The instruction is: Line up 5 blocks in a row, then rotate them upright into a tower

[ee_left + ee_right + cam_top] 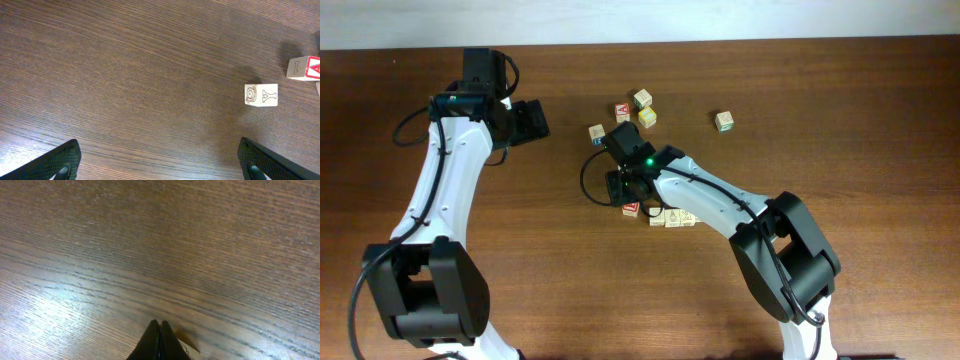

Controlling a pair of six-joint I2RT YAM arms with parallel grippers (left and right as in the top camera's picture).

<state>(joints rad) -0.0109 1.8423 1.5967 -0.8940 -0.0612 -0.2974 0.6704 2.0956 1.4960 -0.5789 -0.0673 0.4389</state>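
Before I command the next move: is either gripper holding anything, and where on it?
Nothing held: left gripper open and empty, right gripper shut on nothing.

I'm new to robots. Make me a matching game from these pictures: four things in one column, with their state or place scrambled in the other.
1. left end effector
2. right end effector
3. red-framed wooden cube
4. lone pale wooden cube

a. stands apart, by itself
b. shut
c. just left of the joined row of cubes
d. wide open

Pairs: 1-d, 2-b, 3-c, 4-a

Wooden table, blocks in line, scattered cubes
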